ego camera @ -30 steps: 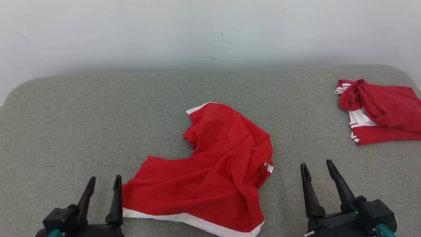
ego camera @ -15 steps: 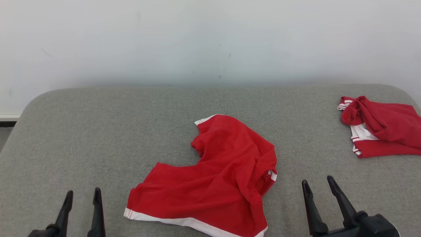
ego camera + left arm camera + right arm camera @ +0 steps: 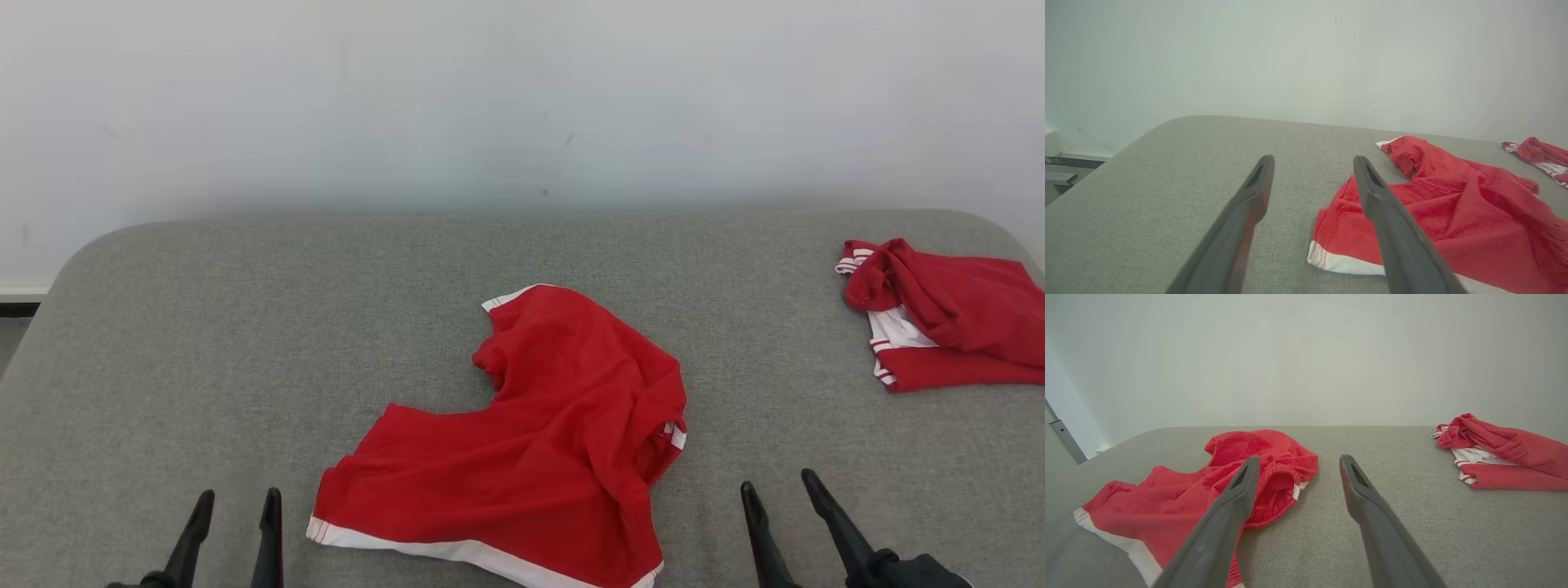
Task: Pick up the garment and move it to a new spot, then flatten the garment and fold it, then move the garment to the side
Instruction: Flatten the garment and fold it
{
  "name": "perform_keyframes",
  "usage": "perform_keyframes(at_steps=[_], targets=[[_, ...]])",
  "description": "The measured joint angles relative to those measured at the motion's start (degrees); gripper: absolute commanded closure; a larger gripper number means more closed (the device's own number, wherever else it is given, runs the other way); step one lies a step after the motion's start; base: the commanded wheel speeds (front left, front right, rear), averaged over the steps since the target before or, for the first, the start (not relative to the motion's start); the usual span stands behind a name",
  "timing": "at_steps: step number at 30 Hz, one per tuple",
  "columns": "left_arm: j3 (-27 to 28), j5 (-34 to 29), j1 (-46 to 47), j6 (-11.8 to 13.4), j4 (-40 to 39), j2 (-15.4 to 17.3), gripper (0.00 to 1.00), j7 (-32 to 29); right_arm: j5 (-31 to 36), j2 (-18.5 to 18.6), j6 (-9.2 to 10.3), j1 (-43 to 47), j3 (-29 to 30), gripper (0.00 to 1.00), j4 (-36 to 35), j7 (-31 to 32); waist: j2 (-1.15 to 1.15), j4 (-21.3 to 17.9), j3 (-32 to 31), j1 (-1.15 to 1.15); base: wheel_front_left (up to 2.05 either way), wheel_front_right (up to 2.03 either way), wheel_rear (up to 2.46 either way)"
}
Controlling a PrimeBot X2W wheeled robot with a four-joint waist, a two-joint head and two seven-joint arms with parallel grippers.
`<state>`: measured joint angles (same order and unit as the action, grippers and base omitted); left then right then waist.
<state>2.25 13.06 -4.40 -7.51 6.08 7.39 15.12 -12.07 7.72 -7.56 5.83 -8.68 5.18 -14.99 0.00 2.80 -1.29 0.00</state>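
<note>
Garments: two, both red with white trim. The task's garment (image 3: 531, 457) lies crumpled mid-bench. A second garment (image 3: 955, 318) lies bundled at the far right, well apart from it.
Bench: one, covered in grey fabric (image 3: 204, 327), with a pale wall (image 3: 490, 98) behind.
Garment lie: bent like an L. The long part runs from near left to right, with a white hem along its near edge. The shorter part points away toward the wall.
Pincers: two. The left pincer (image 3: 237, 495) is just beside the hem's left end and the right pincer (image 3: 777, 482) is farther off. Both stand spread wide and hold nothing.
Cut off: the hem's near right corner, the second garment's right side, and both pincer bodies.
Hard to tell: what kind of garment it is, since folds hide its shape.
</note>
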Motion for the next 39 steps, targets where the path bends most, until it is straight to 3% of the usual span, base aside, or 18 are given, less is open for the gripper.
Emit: perform_keyframes(at_steps=[6,11,17,25,35,36,38,39], targets=[[-3.9,1.1,1.0,0.0,4.2,2.4,0.00,0.0,-0.8,4.6,0.00,-2.3,-6.1,0.00,4.4,0.2,0.00,0.0,1.0,0.00,0.00,0.00,0.00],[-9.6,3.2,4.4,0.0,9.0,5.2,0.00,0.0,-2.6,11.1,0.00,-5.7,-15.3,0.00,8.1,1.5,0.00,0.1,3.2,0.01,0.00,0.00,0.00],[-14.1,5.3,9.4,0.0,14.6,7.2,0.00,0.0,-5.4,15.7,0.00,-10.5,-24.5,0.00,11.3,2.4,0.00,0.4,6.0,0.01,0.00,0.00,0.00],[-19.1,8.3,15.0,0.0,21.8,8.9,0.00,0.0,-9.6,19.0,0.00,-17.6,-35.8,0.00,15.4,2.8,0.01,1.1,9.2,0.02,0.00,0.00,0.00],[-23.4,12.6,19.3,0.0,29.5,8.9,0.00,0.0,-15.0,19.5,0.00,-24.3,-45.6,0.00,19.8,1.5,0.01,2.0,10.7,0.01,0.00,0.00,0.00],[-24.0,13.4,19.6,0.0,30.1,8.7,0.10,0.0,-15.5,19.6,0.00,-24.6,-46.1,0.40,20.1,1.3,0.00,2.1,10.7,0.01,0.00,0.00,0.00],[-25.0,14.3,20.2,0.0,30.5,8.7,1.00,0.0,-16.3,19.8,0.00,-25.1,-46.9,1.00,20.2,1.0,0.00,2.1,10.9,0.01,0.00,0.00,0.00],[-25.1,15.1,20.6,0.0,30.6,8.7,1.00,0.0,-16.6,19.9,0.00,-25.3,-47.1,1.00,20.3,0.8,0.00,2.1,10.9,0.01,0.00,0.00,0.00]])
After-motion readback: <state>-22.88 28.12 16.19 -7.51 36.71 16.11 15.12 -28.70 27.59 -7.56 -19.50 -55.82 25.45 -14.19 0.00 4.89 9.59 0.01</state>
